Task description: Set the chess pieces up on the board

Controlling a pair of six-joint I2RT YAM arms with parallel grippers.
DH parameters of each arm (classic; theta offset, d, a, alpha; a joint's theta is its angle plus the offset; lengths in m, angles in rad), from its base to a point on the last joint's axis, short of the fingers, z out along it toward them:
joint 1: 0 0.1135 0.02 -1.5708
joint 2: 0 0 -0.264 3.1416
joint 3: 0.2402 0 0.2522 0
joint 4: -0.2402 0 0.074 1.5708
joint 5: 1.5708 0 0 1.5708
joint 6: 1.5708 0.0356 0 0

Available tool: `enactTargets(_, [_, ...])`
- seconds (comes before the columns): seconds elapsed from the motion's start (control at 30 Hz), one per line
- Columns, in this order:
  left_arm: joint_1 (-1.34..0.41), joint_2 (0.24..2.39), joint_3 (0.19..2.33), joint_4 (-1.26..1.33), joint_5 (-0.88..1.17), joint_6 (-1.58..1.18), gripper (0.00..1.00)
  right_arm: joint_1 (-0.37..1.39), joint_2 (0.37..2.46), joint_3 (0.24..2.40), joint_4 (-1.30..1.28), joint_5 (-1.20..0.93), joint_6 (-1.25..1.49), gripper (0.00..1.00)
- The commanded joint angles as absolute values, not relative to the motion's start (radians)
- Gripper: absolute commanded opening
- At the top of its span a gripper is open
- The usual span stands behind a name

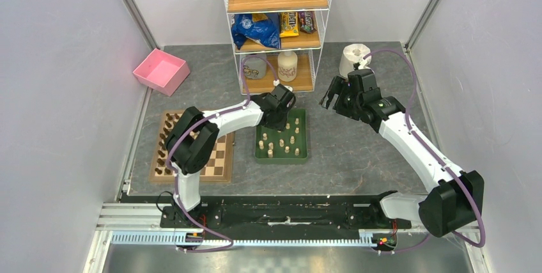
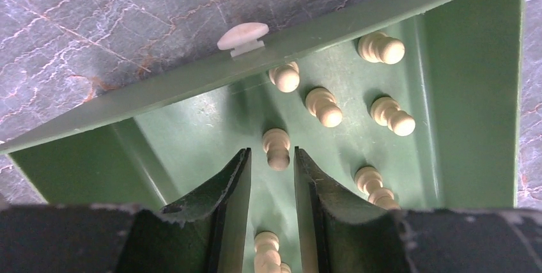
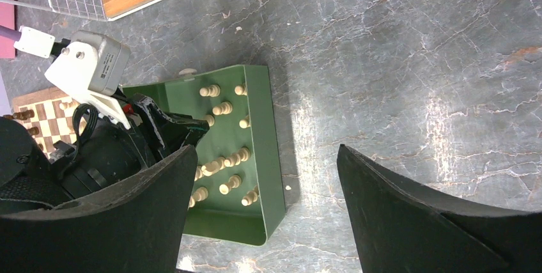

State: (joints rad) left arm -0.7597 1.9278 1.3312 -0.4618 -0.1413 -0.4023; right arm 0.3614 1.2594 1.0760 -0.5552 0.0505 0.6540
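Observation:
The board [image 1: 220, 158] lies at the left, partly under my left arm, with dark brown pieces [image 1: 165, 133] along its left side; it also shows in the right wrist view [image 3: 45, 112]. Several cream pieces [image 1: 281, 140] stand in the green tray [image 1: 281, 159]. My left gripper [image 1: 280, 112] is down in the tray's far end. In the left wrist view [image 2: 271, 156] its jaws are narrowly open, with a cream pawn [image 2: 277, 148] between the fingertips and gaps on both sides. My right gripper [image 1: 329, 97] is wide open and empty, above the table right of the tray [image 3: 271, 151].
A wire shelf [image 1: 278, 23] with snacks and jars stands behind the tray. A pink box [image 1: 161, 70] sits at the back left and a white roll [image 1: 353, 59] at the back right. A small white knob is fixed to the outside of the tray's far wall.

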Motion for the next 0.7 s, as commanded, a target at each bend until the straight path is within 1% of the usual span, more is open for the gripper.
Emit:
enactTargets(0.0, [-0.763,1.937,1.382,-0.465,-0.187,-0.374,0.37,0.354,1.228,1.092,-0.542,0.073,0.645,0.89])
enactTargets(0.3, [-0.763,1.942,1.384,-0.460,-0.161,-0.374,0.31,0.350,1.229,1.091,-0.541,0.068,0.644,0.89])
enactTargets(0.67, [-0.764,1.945,1.376,-0.460,-0.140,-0.384,0.31,0.348,1.233,1.091,-0.542,0.060,0.645,0.89])
